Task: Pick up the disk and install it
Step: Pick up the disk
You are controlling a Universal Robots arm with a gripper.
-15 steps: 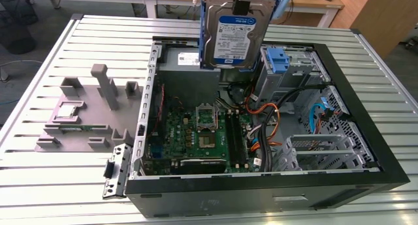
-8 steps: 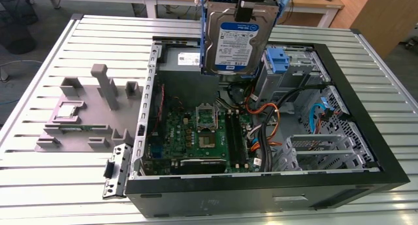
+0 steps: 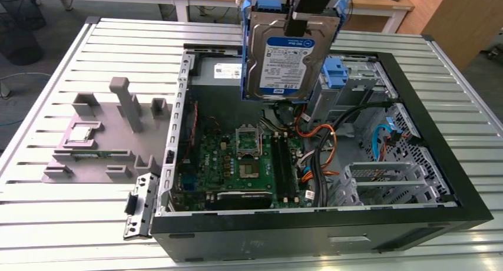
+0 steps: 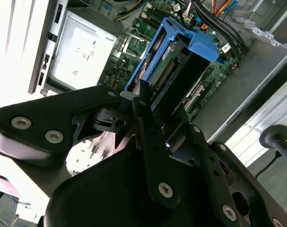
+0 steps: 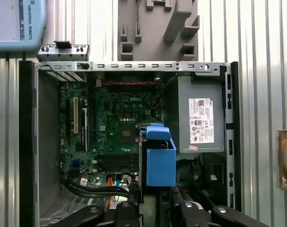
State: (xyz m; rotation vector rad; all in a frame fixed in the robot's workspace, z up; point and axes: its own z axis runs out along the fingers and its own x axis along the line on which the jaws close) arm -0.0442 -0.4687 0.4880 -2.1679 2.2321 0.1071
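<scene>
Aloft, hand (image 3: 297, 25) tight around the upright disk (image 3: 287, 65), above the open computer case (image 3: 314, 235).

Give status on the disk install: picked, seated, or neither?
Done: pickup. The end effector is shut on the disk, which hangs on edge, off any surface. In hand: it is held above the open computer case, over the motherboard. Left: installation; the disk is not yet seated anywhere in the case.

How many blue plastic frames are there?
1. One frame wraps the disk in the tool. More may be hidden.
</scene>
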